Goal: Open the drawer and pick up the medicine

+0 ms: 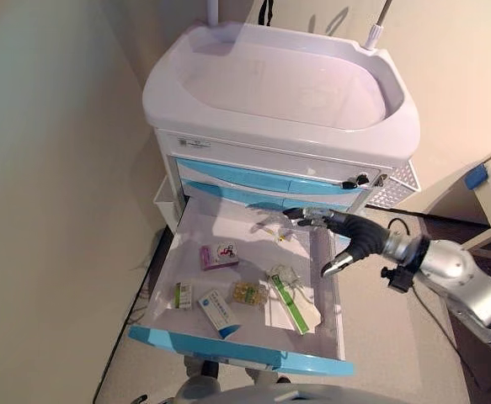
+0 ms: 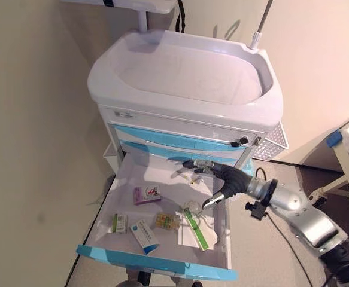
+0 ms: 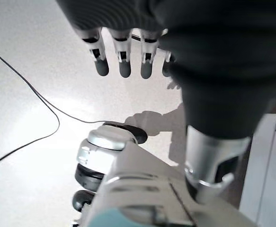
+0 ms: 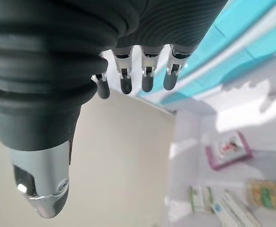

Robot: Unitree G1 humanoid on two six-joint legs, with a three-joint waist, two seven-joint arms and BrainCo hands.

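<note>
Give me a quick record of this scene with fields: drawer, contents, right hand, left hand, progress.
drawer: drawer of the cart pulled out, open
contents: pink box, blue-white box, green box, yellow pack, green-striped packet, small bits at the back
right hand: right hand open, above the drawer's right rear, holding nothing
left hand: left hand open, over the floor, idle
progress: drawer open, medicine not yet picked

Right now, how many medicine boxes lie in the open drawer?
3: a pink box mid-drawer, a small green-white box near the front left, and a blue-white box beside it by the drawer front. Other items are packets; more may be hidden.
</note>
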